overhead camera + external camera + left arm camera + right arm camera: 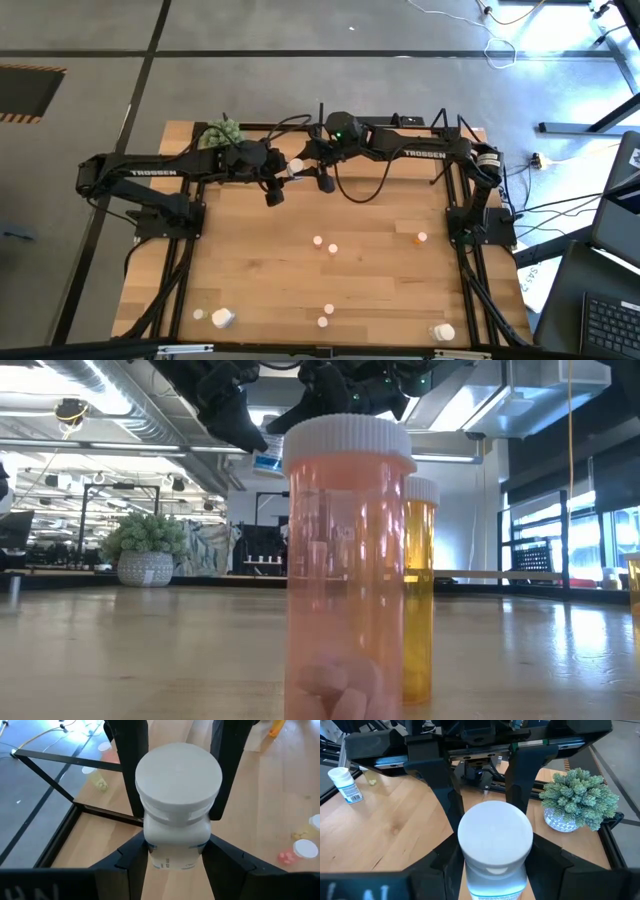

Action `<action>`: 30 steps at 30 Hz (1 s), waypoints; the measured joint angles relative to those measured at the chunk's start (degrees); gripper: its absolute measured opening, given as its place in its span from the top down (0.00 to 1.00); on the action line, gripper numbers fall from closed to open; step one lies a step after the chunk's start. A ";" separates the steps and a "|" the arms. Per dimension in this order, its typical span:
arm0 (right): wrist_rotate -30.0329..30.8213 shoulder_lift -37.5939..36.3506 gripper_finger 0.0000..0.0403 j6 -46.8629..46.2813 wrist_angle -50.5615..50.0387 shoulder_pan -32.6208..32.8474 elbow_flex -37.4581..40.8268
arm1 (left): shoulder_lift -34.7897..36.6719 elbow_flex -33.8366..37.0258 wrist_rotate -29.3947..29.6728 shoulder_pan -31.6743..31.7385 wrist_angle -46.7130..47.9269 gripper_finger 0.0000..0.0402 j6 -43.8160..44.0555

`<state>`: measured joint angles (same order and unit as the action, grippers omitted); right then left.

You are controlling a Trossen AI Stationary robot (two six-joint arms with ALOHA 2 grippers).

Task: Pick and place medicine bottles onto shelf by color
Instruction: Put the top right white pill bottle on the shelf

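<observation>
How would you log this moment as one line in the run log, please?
left hand: shut on white bottle | right hand: shut on same bottle | handover, mid-air

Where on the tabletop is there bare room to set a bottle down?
Bare wood lies between the two grippers' meeting point and the small bottles mid-table, and along the left side. It is crowded at the far edge, where both grippers hold one white bottle beside the plant.

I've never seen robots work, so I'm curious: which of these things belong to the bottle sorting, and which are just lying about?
Job: white bottle, gripped by the left end effector and the right end effector together above the table's far side; small bottles; pink bottle; amber bottle; upright white bottle.
Lying about: potted plant; laptop; floor cables.
</observation>
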<state>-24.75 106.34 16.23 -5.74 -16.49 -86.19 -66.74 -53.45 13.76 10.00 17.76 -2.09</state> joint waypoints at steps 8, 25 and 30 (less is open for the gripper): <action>0.11 0.00 0.57 0.11 0.00 -0.02 0.00 | 0.00 -0.04 0.68 -0.02 0.07 0.59 -0.33; 1.20 -0.02 0.57 -1.16 0.33 -0.09 0.00 | 0.00 -0.04 1.60 0.00 -0.79 0.59 -1.05; 1.20 -0.02 0.57 -1.17 0.35 -0.09 0.00 | 0.00 -0.04 1.48 0.00 -0.73 0.59 -1.04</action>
<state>-23.55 106.32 15.06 -5.39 -16.58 -86.19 -66.74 -53.49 15.24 10.00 17.03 -3.12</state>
